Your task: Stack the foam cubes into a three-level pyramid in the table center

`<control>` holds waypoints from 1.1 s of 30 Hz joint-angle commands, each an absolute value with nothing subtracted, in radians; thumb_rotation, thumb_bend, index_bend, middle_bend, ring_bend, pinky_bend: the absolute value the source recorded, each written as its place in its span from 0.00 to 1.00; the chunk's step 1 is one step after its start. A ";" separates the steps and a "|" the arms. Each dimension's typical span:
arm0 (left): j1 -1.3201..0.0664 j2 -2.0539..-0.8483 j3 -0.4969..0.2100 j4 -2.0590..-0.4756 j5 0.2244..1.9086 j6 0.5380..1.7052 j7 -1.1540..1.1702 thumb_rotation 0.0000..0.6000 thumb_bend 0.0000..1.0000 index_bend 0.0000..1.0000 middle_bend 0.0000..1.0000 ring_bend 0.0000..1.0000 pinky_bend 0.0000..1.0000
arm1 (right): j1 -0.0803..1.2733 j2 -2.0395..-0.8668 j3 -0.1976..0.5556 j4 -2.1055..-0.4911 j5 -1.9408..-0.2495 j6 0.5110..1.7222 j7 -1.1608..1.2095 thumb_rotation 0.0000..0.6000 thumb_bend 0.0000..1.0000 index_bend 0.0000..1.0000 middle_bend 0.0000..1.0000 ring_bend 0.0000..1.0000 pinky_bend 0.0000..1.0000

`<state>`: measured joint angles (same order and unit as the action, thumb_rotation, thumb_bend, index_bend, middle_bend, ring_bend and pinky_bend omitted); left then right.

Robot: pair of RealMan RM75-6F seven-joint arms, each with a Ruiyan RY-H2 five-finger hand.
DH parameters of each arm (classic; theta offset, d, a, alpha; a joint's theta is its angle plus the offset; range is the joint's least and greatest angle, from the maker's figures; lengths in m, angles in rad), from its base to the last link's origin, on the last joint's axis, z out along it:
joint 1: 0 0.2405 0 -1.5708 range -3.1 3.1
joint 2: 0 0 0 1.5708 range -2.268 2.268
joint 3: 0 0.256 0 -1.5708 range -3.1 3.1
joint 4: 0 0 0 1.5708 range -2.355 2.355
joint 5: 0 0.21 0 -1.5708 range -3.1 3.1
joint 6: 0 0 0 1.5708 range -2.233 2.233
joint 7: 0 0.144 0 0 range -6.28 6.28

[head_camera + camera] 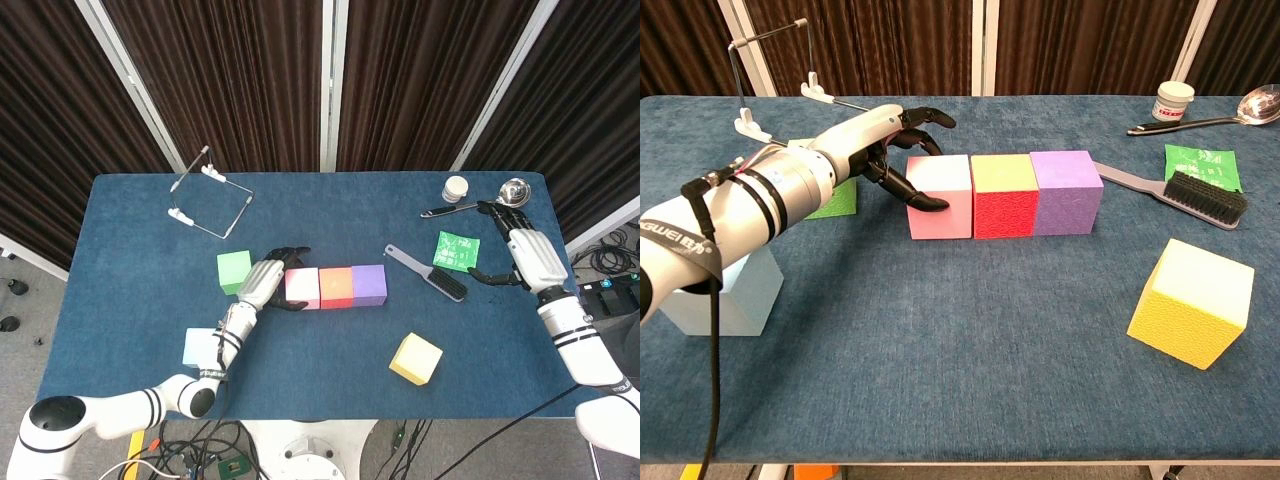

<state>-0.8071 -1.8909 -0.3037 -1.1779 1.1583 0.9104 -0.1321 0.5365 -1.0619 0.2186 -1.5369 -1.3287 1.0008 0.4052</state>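
Foam cubes: three sit in a flush row near table center, pink cube, red cube and purple cube, side faces touching, all on the blue table. That looks like the bottom level of the pyramid, so level one reads as done or nearly done, judging by the alignment. Nothing is stacked yet: no second level, no top. Three cubes left loose: green cube just left of the row, partly behind the left arm in the chest view; light blue cube near the front-left edge; yellow cube front right, tilted relative to the row and well apart from it. Left hand is at the pink cube's left end, fingers spread and curved, the dark tips against its left/front face; looks like a push or a light touch, not a grasp, holding nothing. Right hand is far right, hovering near the green packet and the brush, fingers apart, empty. Remaining by my read: two cubes onto the row for level two, then one on top, so roughly a third done. Spoon, small jar and wire stand are at the back, not part of the task.
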 commanded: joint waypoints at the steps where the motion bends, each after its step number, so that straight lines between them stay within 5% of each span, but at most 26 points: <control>1: -0.806 -1.893 -0.303 -1.176 1.163 0.913 -0.138 1.00 0.24 0.14 0.44 0.09 0.10 | 0.537 -1.063 0.219 -1.535 -1.328 1.000 0.405 1.00 0.13 0.00 0.12 0.00 0.00; 22: -0.804 -1.916 -0.304 -1.166 1.180 0.922 -0.179 1.00 0.23 0.14 0.42 0.09 0.10 | 0.541 -1.067 0.215 -1.530 -1.327 0.989 0.405 1.00 0.13 0.00 0.12 0.00 0.00; 33: -0.802 -1.922 -0.303 -1.159 1.180 0.917 -0.189 1.00 0.21 0.13 0.25 0.09 0.10 | 0.541 -1.064 0.213 -1.532 -1.329 0.986 0.407 1.00 0.13 0.00 0.12 0.00 0.00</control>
